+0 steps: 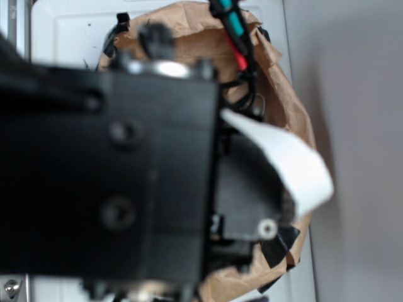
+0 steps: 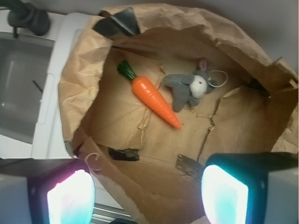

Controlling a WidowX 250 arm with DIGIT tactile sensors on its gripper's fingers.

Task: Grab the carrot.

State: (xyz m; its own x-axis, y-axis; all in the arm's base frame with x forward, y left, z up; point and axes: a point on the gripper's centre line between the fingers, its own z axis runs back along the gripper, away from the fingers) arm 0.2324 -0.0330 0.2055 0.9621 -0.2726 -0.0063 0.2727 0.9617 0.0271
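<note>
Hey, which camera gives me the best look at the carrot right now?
The wrist view. There the carrot lies whole and unobstructed on the floor of the brown paper bag, green stem toward upper left, tip toward lower right, beside the plush bunny. In the exterior view the robot arm blocks the bag's inside, so no carrot shows.

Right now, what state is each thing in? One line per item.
Carrot: lying flat on the bag floor, tip pointing lower right, not gripped.
Bunny: lying beside the carrot at its right; whether they touch is unclear.
Bag: paper, open at the top, walls crumpled.
Gripper: open, above the bag, holding nothing.
Sink: left of the bag, holds nothing that shows.
</note>
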